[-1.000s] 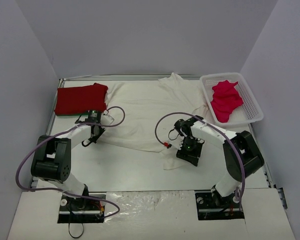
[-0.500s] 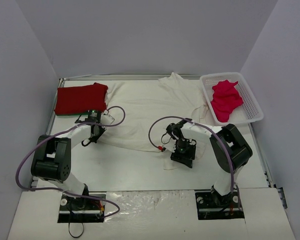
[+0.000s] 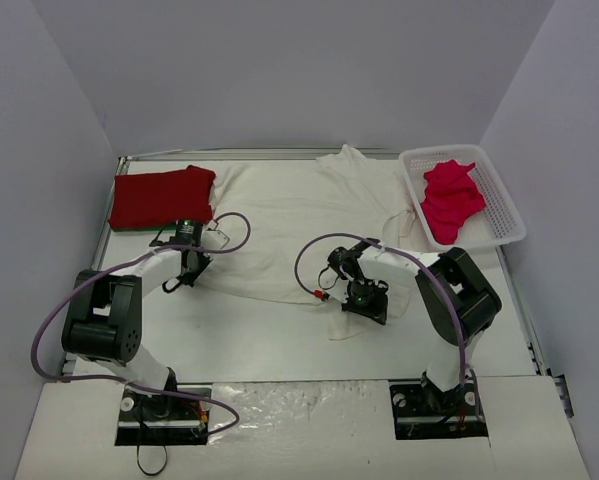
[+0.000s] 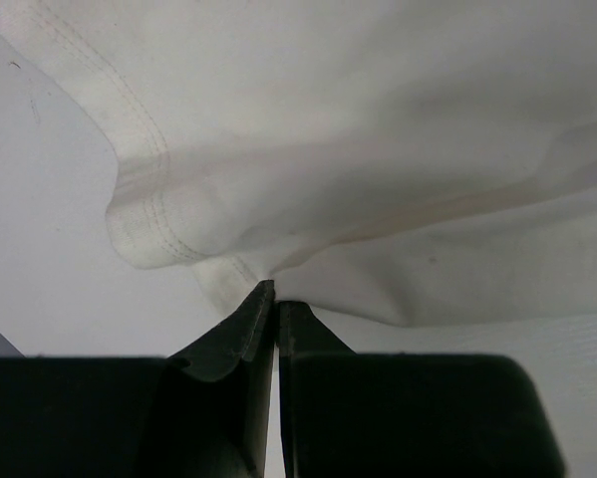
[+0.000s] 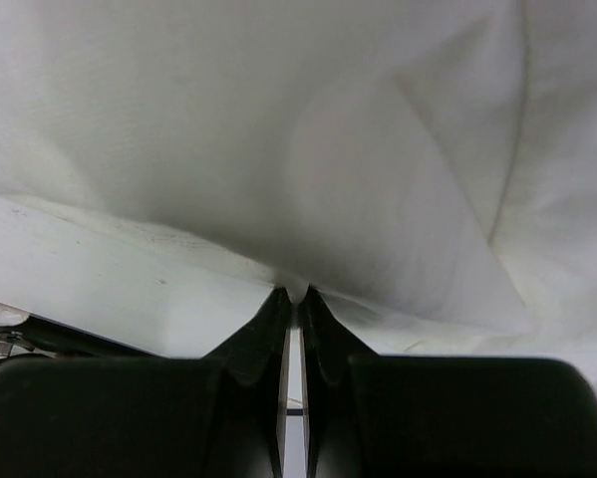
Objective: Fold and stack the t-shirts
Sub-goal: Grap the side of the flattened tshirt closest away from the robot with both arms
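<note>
A large cream-white t-shirt (image 3: pixel 289 215) lies spread over the middle of the table. A red t-shirt (image 3: pixel 162 197) lies folded at the back left. A pinkish-red t-shirt (image 3: pixel 451 200) sits crumpled in the basket. My left gripper (image 3: pixel 184 272) is low at the white shirt's near left hem. In the left wrist view the left gripper (image 4: pixel 275 294) is shut on that stitched hem (image 4: pixel 153 214). My right gripper (image 3: pixel 362 305) is at the shirt's near right edge. In the right wrist view the right gripper (image 5: pixel 296 294) pinches a small pucker of the white cloth (image 5: pixel 378 169).
A white plastic lattice basket (image 3: pixel 509 215) stands at the back right. Purple cables (image 3: pixel 241 232) loop over both arms above the cloth. Grey walls enclose the table on three sides. Bare tabletop (image 3: pixel 259 340) runs along the near side, in front of the shirt.
My right gripper has slid left along the white shirt's near edge and closed on the cloth. The left arm has not moved.
</note>
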### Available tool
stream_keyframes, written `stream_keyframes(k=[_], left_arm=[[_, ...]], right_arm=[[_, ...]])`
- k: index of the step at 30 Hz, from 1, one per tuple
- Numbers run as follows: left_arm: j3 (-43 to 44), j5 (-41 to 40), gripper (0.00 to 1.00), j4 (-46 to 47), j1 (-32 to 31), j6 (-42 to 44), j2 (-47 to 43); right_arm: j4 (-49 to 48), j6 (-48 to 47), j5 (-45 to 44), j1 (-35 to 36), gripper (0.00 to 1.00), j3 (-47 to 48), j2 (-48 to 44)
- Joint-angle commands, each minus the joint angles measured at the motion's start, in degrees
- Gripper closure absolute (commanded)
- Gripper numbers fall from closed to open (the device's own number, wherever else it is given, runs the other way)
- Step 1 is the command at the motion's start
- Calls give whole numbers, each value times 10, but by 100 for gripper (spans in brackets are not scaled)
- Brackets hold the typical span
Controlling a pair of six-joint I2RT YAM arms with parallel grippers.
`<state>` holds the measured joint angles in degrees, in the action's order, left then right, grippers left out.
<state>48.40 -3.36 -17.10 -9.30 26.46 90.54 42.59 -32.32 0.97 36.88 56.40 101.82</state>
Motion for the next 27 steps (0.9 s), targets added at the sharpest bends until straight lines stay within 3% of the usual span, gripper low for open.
stream_keyframes(k=[1, 7, 13, 20, 27], left_arm=[[0, 12, 98, -14, 1, -5, -21], [8, 33, 98, -33, -1, 3, -39], [20, 30, 97, -119, -25, 39, -84], [-7, 69, 98, -170, -38, 59, -189], [-35, 67, 98, -195, -39, 74, -272]], right_arm=[[-24, 14, 8, 6, 100, -9, 17], [13, 14, 10, 5, 100, 1, -20], [75, 19, 1, -18, 100, 20, -122], [139, 0, 31, -102, 100, 53, -248], [180, 24, 68, -109, 100, 51, -304]])
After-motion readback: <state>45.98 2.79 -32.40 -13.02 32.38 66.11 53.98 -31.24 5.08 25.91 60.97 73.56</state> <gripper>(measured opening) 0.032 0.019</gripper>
